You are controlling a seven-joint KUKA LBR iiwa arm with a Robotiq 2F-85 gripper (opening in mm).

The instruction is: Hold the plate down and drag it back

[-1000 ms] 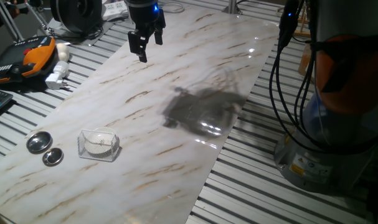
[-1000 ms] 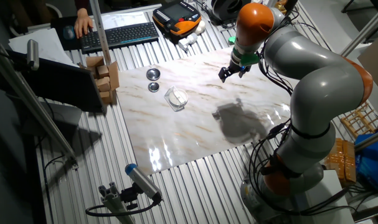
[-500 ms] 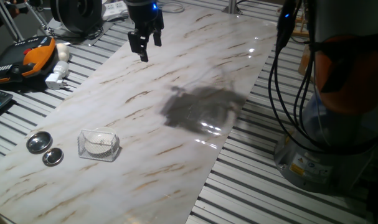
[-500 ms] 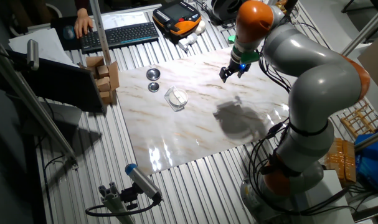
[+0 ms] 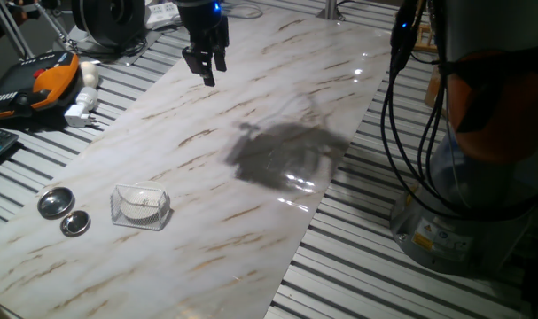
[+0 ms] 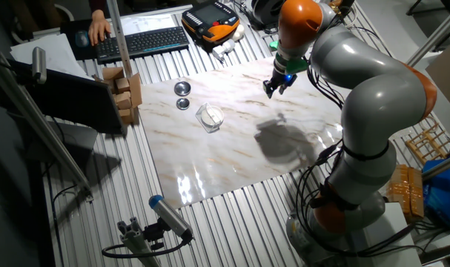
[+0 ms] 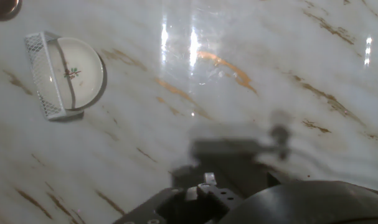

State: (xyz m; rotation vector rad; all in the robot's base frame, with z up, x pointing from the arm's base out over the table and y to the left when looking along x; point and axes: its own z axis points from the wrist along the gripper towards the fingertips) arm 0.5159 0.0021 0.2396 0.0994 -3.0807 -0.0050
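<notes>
The plate is a small round white dish with speckles at its centre. It lies flat on the marble board, partly inside a clear wire-framed box. It also shows in one fixed view and in the other fixed view, near the board's end. My gripper hangs well above the far part of the board, a long way from the plate. It also shows in the other fixed view. Its fingers stand apart and hold nothing.
Two shiny round metal lids lie beside the box. An orange pendant and a white plug lie off the board on the slatted table. The arm's base and cables stand to the right.
The gripper has partly closed its fingers. The plate, box and lids have not moved.
</notes>
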